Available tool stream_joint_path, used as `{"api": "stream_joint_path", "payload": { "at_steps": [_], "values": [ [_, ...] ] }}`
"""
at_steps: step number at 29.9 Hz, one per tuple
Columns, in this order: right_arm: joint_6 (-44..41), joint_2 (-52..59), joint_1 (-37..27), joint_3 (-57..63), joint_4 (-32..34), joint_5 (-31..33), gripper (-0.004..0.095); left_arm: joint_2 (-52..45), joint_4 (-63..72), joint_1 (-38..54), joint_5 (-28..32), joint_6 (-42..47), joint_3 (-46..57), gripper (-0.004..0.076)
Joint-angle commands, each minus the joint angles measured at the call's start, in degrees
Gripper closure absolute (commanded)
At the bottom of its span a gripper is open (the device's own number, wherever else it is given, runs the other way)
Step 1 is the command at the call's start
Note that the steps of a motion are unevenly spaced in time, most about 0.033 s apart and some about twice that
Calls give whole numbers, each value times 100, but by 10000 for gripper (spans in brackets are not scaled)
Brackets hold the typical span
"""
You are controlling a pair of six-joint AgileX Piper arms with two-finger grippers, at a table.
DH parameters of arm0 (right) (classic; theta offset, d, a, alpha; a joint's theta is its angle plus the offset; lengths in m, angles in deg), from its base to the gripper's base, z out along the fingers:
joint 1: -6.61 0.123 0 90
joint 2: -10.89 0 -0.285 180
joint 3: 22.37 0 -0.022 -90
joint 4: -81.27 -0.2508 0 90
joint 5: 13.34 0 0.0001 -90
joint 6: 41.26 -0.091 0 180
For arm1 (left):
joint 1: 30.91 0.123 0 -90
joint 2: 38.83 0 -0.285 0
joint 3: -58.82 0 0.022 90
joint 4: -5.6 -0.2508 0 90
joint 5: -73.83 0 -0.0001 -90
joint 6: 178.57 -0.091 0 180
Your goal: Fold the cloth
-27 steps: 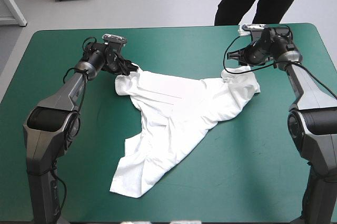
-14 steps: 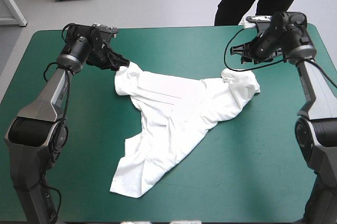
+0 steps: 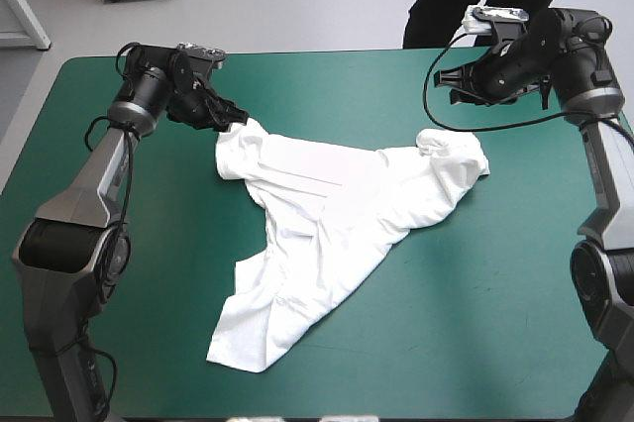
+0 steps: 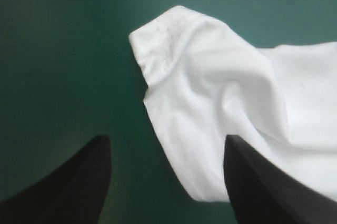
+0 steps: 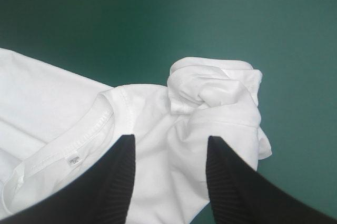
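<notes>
The white T-shirt (image 3: 332,219) lies crumpled and partly spread across the middle of the teal-green table, one end trailing toward the near edge. My left gripper (image 3: 226,115) hovers open just off the shirt's far-left sleeve (image 4: 174,40), which lies ahead of its black fingers (image 4: 79,182) with nothing between them. My right gripper (image 3: 458,85) is raised above the bunched far-right sleeve (image 5: 216,92), apart from it and open. The collar with its label (image 5: 73,158) shows beside the right gripper's fingers (image 5: 113,182).
Bare teal-green cover (image 3: 495,303) surrounds the shirt on both sides and toward the near edge. A person stands beyond the table's far edge, not over it.
Both grippers have drawn away from the shirt's far corners; the right arm has risen up and toward the far right, the left has backed slightly to the far left. The shirt stays put.
</notes>
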Motion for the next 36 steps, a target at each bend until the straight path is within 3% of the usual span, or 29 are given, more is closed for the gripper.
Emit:
{"api": "stream_joint_path", "payload": {
  "at_steps": [1,11,25,28,33,36],
  "values": [
    [88,327,-21,-181,-78,-8,494,42,0,6,154,43,-356,271],
    [88,316,-21,-181,-78,-8,494,969,114,205,30,217,-1311,273],
    [88,296,-21,-181,-78,-158,494,1466,545,315,-93,27,-1394,283],
    [88,296,-21,-181,-78,-146,494,1481,534,303,-102,27,-1394,385],
    [88,296,-21,-181,-89,-10,494,1481,457,267,-124,3,-1394,731],
    [154,330,-21,-103,-367,-10,494,1481,457,267,-162,-12,-1394,733]
  ]
}}
